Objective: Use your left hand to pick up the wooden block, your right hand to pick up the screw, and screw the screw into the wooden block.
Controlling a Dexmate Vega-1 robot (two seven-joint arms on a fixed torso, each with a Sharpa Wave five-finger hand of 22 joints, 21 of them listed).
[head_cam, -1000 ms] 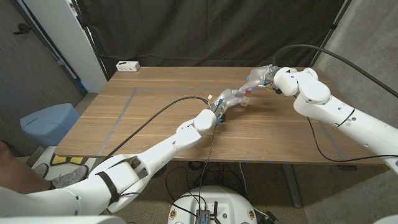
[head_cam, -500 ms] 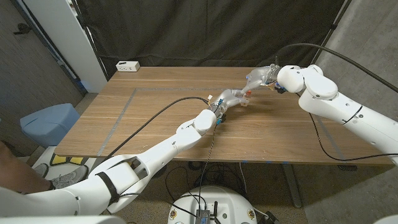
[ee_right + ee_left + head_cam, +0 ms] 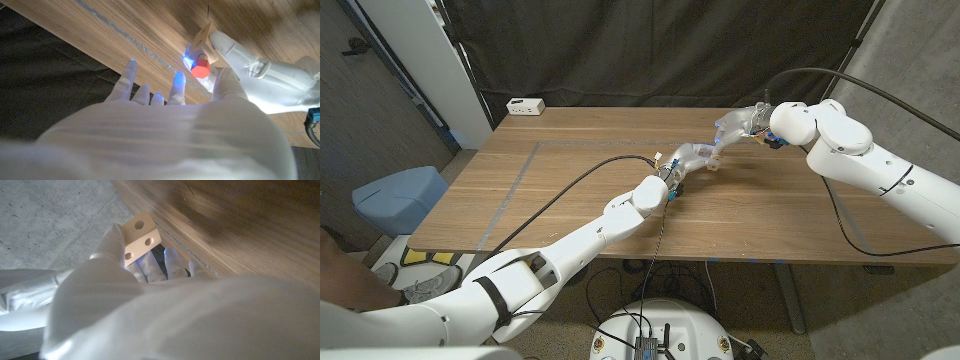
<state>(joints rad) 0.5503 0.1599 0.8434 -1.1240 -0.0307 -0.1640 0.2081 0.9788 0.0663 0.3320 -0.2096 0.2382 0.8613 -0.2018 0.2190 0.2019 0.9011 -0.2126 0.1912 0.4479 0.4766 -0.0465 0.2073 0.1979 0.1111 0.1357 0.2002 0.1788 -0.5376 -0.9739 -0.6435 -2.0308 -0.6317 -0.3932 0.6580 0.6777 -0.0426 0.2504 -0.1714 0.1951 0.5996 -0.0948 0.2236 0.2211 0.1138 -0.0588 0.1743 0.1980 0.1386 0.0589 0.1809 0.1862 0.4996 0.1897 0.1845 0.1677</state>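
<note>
My left hand [image 3: 692,156] holds the pale wooden block [image 3: 141,234] just above the table, right of middle; round holes show in its faces. In the right wrist view the block [image 3: 203,36] is pinched by the left hand [image 3: 265,85], and the screw [image 3: 201,66], with its red head, stands against the block. My right hand [image 3: 735,124] reaches in from the far right. Its thumb and a fingertip [image 3: 177,80] sit on either side of the red head, and its other fingers are spread. In the head view the block [image 3: 712,167] is a small tan patch under both hands.
A white box [image 3: 525,105] lies at the table's back left corner. Grey tape lines [image 3: 525,165] mark a rectangle on the wooden table [image 3: 590,205]. A blue bin [image 3: 395,195] stands on the floor to the left. A black cable [image 3: 570,185] runs along my left arm.
My right forearm and elbow have swung up and to the right while the right hand stays at the block. The left hand and the block have not moved.
</note>
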